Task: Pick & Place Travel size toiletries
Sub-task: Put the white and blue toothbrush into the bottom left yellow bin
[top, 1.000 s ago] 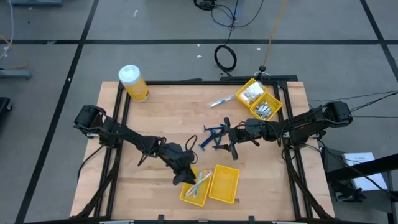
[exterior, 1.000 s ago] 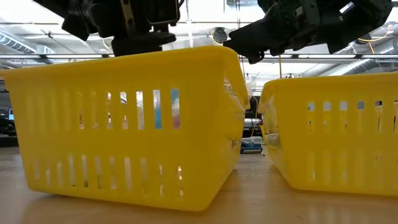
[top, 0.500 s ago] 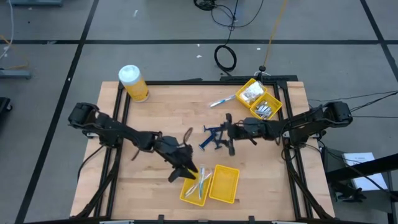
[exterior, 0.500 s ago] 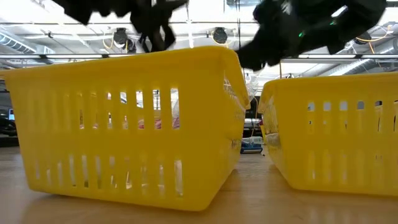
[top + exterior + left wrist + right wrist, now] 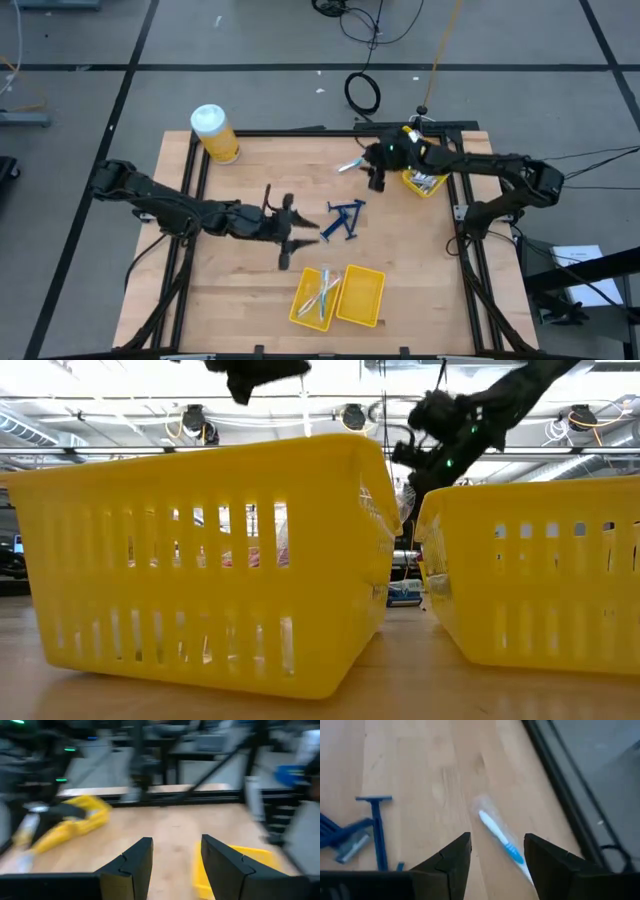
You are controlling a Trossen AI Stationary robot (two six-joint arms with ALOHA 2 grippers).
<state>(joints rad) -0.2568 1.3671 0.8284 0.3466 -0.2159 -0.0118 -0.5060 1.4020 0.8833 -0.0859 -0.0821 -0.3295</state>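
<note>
While the right gripper point(image 5: 492, 851) hangs, fingers apart and empty, over the toothbrush point(image 5: 501, 839) at upper centre of the high view, take hold mid-handle; you'll likely find it light, stiff and slippery.

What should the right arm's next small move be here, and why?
Probably lower the right tool onto the white and blue toothbrush. Its fingers stand open and empty, and the toothbrush lies loose on the table just ahead of them. The left tool is mid-table, also empty.
</note>
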